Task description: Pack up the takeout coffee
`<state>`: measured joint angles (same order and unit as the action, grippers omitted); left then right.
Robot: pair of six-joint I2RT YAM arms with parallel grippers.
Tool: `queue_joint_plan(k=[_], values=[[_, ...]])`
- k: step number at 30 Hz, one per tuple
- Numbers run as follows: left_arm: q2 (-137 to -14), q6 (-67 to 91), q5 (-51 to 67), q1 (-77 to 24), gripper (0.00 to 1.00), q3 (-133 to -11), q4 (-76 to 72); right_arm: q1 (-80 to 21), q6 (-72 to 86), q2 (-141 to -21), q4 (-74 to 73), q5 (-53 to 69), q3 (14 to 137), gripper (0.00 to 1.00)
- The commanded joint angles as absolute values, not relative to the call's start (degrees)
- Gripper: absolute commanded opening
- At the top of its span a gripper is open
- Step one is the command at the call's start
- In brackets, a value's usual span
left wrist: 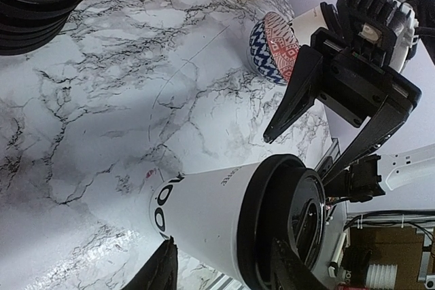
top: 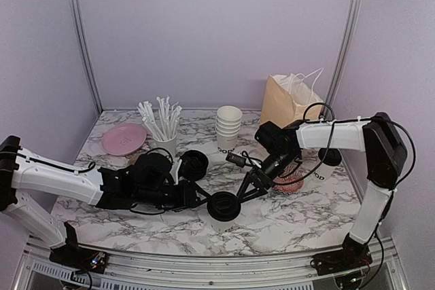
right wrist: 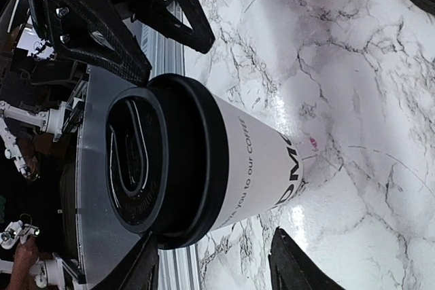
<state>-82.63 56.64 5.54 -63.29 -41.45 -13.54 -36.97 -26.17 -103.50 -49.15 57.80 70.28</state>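
Well, takeout coffee: white paper cup with black lettering and a black plastic lid, upright on the marble-patterned tabletop, front centre, right between the two grippers.
Left gripper: fingers part open, reaching in at the cup from its side, no squeeze on it that I can see.
Right gripper: part open too, tips aimed at the lid from the opposite side, just short of it.
Second lidded white paper cup: standing by the right arm, beside a red-and-blue patterned bowl.
Brown paper bag with white handles: upright in the far right corner, well apart from the front cup.
Further back: stack of lidless white cups, white cup of wrapped straws, pink plate.
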Motion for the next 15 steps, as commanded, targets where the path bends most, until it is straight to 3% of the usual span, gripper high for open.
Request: queue_joint_plan(k=[1,15], values=[[-83.4,56.88,4.82,-63.54,0.46,-39.25,-14.66,-38.38,-25.4,-105.07,-49.34,57.05,71.97,0.53],[-90.43,55.34,0.86,-63.8,0.4,-35.5,-14.15,-38.75,-20.25,-109.12,-45.86,44.98,71.27,0.46]])
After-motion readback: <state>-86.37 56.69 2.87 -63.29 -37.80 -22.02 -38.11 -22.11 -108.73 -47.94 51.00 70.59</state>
